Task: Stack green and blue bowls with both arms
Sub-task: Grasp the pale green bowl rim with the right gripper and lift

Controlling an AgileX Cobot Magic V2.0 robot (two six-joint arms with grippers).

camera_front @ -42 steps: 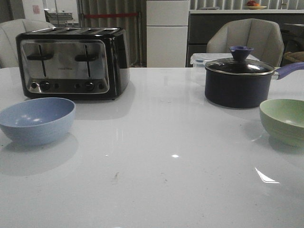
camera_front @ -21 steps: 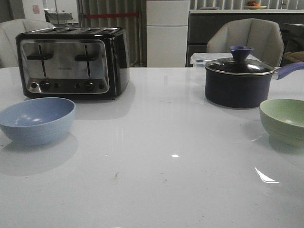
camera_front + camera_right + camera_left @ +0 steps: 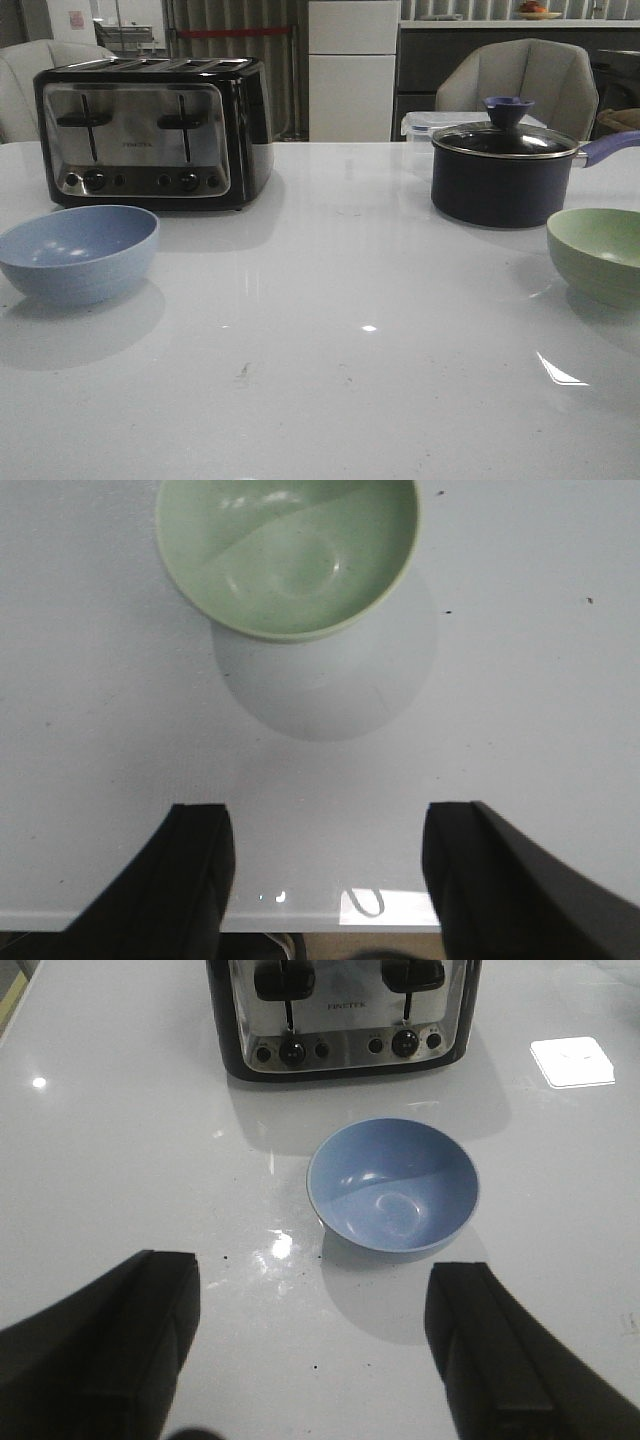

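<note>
White tabletop (image 3: pixel 330 330) looks unchanged from a second ago: blue bowl (image 3: pixel 78 252) and green bowl (image 3: pixel 597 252) sit well apart, untouched, while left gripper (image 3: pixel 315 1345) and right gripper (image 3: pixel 325 875) hang wide open and empty, so stacking has yet to begin.

Setting: kitchen/dining area. Glossy white table (image 3: pixel 330 300) carries four-slot toaster (image 3: pixel 150 135) and lidded navy saucepan (image 3: pixel 505 170). Padded chairs (image 3: pixel 515 75) behind; white refrigerator (image 3: pixel 352 70) and dark counter (image 3: pixel 500 40) along back wall.
</note>
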